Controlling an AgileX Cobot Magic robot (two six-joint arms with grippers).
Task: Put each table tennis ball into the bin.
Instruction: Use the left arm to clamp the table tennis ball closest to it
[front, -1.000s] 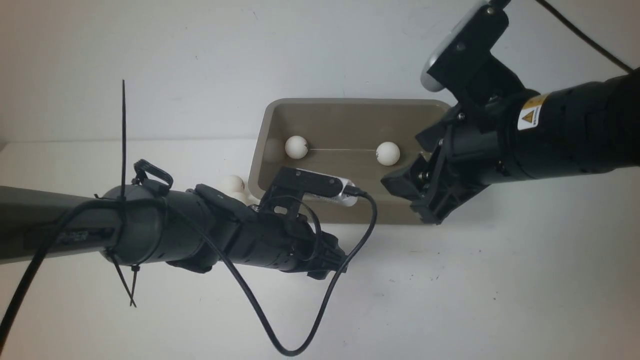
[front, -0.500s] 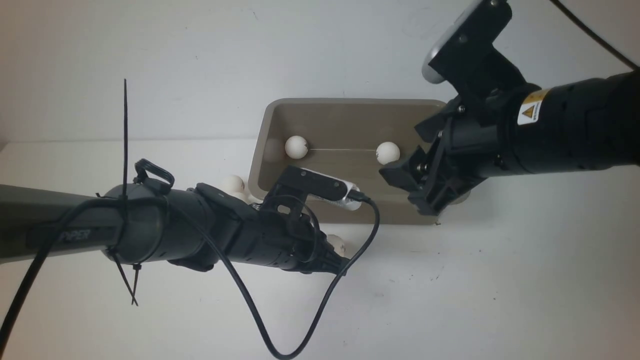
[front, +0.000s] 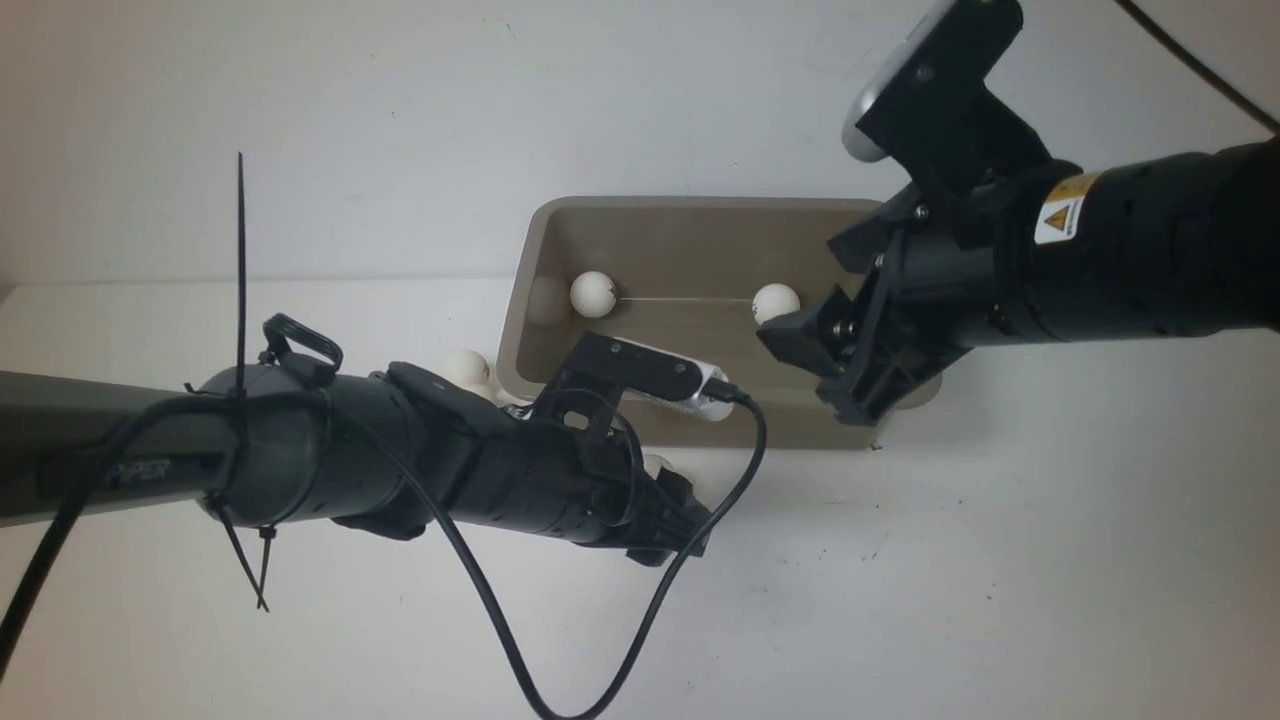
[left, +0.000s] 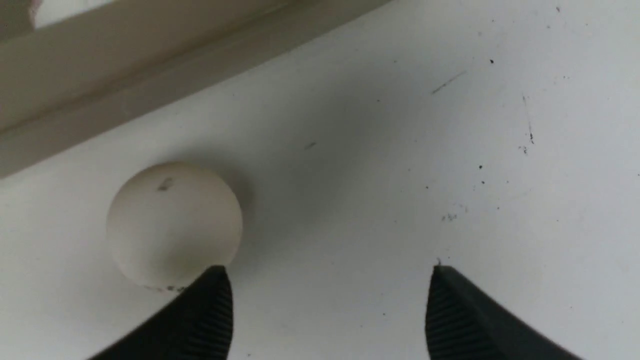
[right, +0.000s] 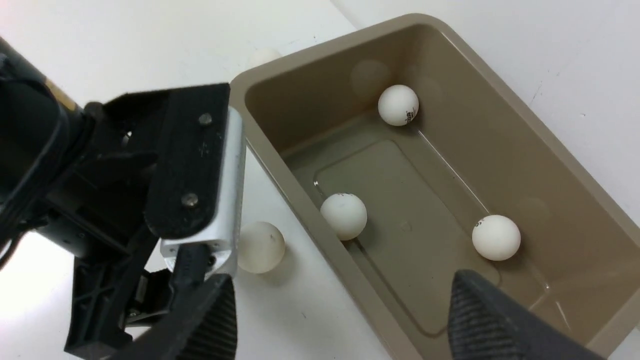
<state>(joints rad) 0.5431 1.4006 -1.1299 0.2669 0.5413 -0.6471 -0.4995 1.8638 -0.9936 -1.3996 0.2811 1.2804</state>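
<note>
The taupe bin (front: 700, 204) stands at the table's middle back. The right wrist view shows three table tennis balls in the bin (right: 505, 105): one (right: 398, 104), a second (right: 343, 216) and a third (right: 496, 237). Another ball (front: 657, 465) lies on the table before the bin's front wall, and one more (front: 467, 367) at the bin's left end. My left gripper (front: 682, 526) is low over the table and open. That front ball (left: 174, 225) sits just outside one fingertip (left: 212, 300), not between the jaws. My right gripper (right: 344, 278) hangs open and empty over the bin's front right.
The left arm's wrist camera (right: 200, 165) and its black cable (front: 600, 660) loop in front of the bin. A cable tie (front: 240, 260) sticks up from the left arm. The white table (front: 1000, 560) runs to the back wall.
My left gripper has stayed low over the table and opened. A ball that was hidden a second ago now lies beside its tip. The right arm has barely moved.
</note>
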